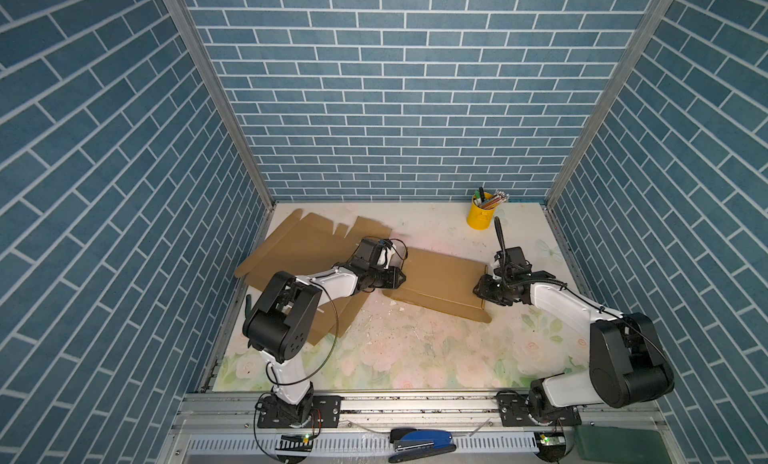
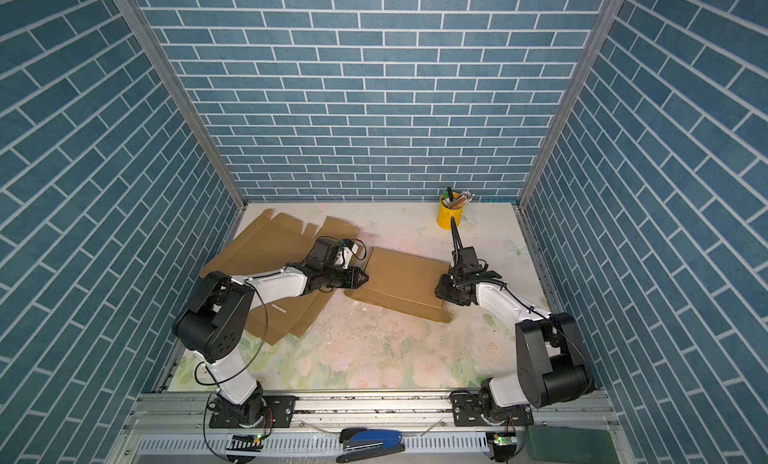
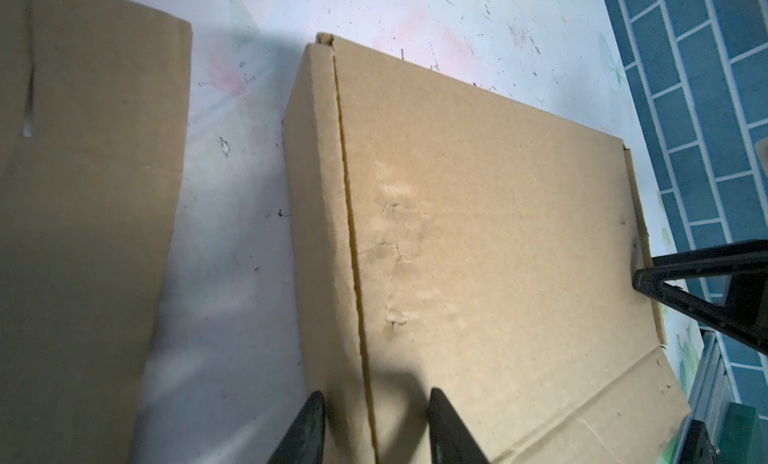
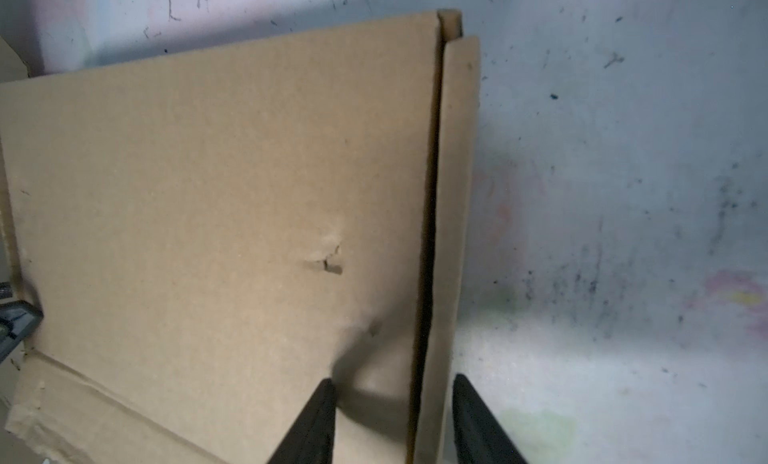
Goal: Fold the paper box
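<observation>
The floral tabletop (image 1: 415, 358) sits between blue brick-pattern walls. The paper box (image 1: 440, 281) lies mid-table, its lid down and its side walls raised. My left gripper (image 3: 374, 393) straddles the box's left wall, jaws spread, and my right gripper (image 4: 392, 378) does the same at the right wall. I judge the box mostly folded, with its near flap still untucked. A yellow pencil cup (image 1: 478, 216) stands beyond the box.

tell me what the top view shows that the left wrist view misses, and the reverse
Top view only: the yellow pencil cup and the blue stapler. Left wrist only: peeled patches on the box and a dark slit along its side flap. Both: that box, the spare cardboard sheet and the table.
</observation>
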Controlling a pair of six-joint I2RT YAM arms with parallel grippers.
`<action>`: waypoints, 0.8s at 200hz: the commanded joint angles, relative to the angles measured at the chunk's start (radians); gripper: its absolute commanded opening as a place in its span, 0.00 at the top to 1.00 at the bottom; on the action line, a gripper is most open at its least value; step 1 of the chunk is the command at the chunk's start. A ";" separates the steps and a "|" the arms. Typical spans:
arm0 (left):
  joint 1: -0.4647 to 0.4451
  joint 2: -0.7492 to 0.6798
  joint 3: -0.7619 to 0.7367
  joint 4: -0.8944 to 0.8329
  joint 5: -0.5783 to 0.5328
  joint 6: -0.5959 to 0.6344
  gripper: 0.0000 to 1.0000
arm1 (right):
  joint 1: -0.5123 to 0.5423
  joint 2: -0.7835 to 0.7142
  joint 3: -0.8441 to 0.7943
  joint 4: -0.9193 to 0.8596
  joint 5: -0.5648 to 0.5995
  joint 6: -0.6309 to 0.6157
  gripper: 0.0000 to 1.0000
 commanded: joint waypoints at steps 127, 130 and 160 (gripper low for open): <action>0.069 0.234 0.264 -0.140 0.141 0.054 0.42 | -0.273 -0.044 -0.172 0.258 -0.421 0.092 0.13; 0.071 0.236 0.266 -0.140 0.144 0.055 0.42 | -0.273 -0.041 -0.172 0.259 -0.423 0.092 0.13; 0.083 0.273 0.281 -0.158 0.186 0.055 0.54 | -0.273 -0.015 -0.182 0.275 -0.450 0.094 0.13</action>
